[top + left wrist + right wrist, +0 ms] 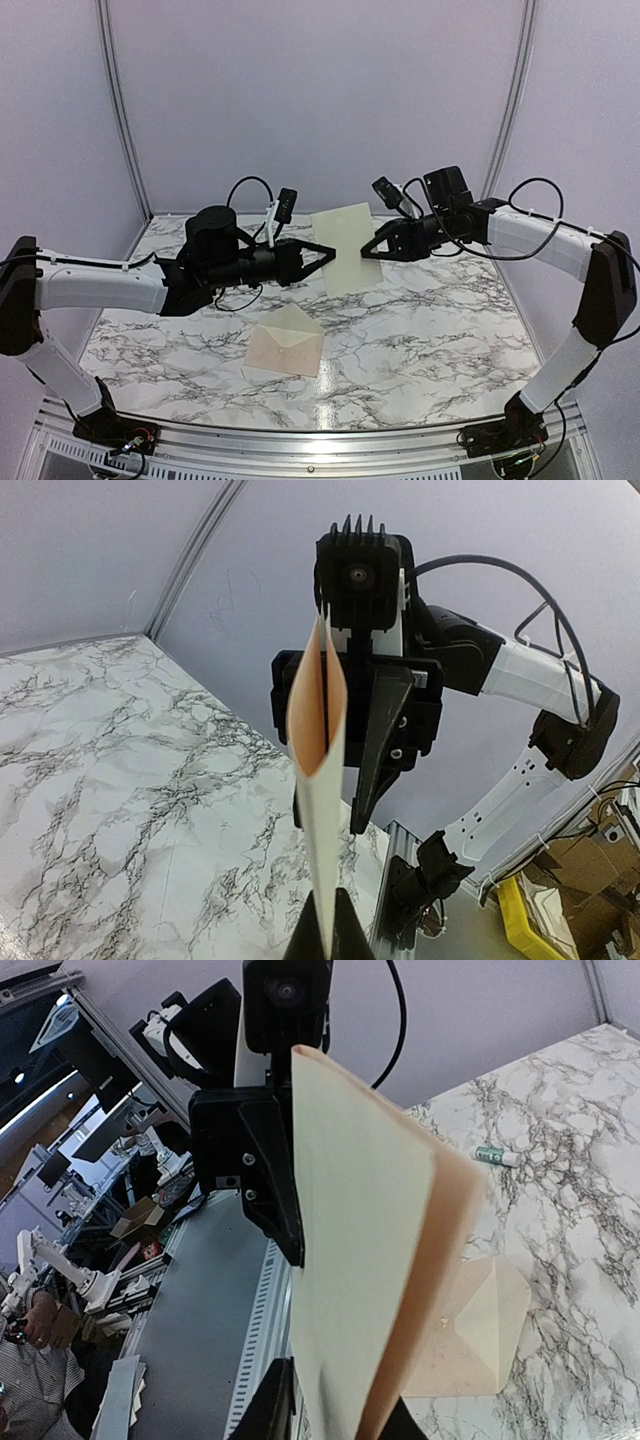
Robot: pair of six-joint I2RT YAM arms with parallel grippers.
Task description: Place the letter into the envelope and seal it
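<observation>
The letter [345, 245], a pale peach-beige sheet, hangs upright in the air above the middle of the table, bowed along its length. My left gripper [330, 252] is shut on its left edge, and in the left wrist view the paper [322, 780] rises edge-on from between the pinched tips [328, 945]. My right gripper [368, 248] is closing on the opposite edge. Its fingers sit on both faces of the sheet [370, 1260] at the bottom of the right wrist view [335, 1420]. The envelope [285, 345] lies flat on the table below with its triangular flap open [480, 1330].
A small glue stick [497, 1156] lies on the marble table [440, 320] beyond the envelope. Pale booth walls close in the back and sides. A metal rail [300, 440] runs along the near edge, where both arm bases stand.
</observation>
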